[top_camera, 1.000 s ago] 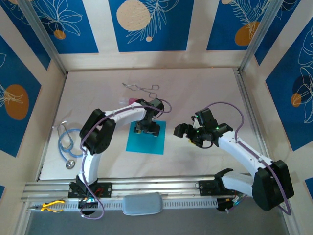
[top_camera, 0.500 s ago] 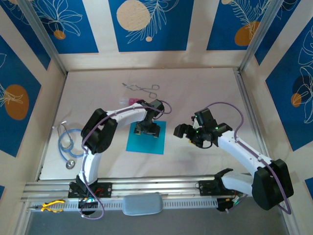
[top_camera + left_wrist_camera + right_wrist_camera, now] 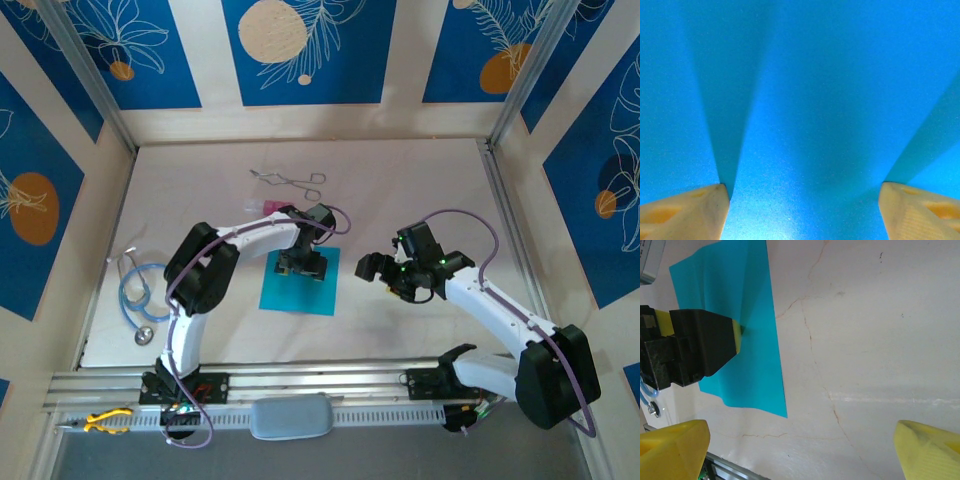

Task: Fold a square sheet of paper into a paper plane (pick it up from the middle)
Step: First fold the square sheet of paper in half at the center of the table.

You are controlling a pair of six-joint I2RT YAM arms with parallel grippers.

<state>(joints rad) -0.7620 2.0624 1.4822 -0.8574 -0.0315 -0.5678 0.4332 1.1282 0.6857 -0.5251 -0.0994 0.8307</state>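
Pressing on the middle of the square sheet of paper [image 3: 290, 298], now rippled on the bench [image 3: 200, 180], the left hand [image 3: 302, 268] stays spread, while the right hand [image 3: 378, 268] hovers wide apart to its right, unmoved.

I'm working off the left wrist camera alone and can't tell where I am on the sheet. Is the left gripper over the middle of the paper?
Observer: From above, the left gripper is over the blue paper, about mid-width and slightly toward its far edge.
Operator: Are my fingertips down on it?
Observer: The right wrist camera shows one yellow fingertip touching the sheet, which is not yet folded.
Operator: Where is the other arm?
Observer: The right gripper hovers open over the bare table, to the right of the paper and apart from it.
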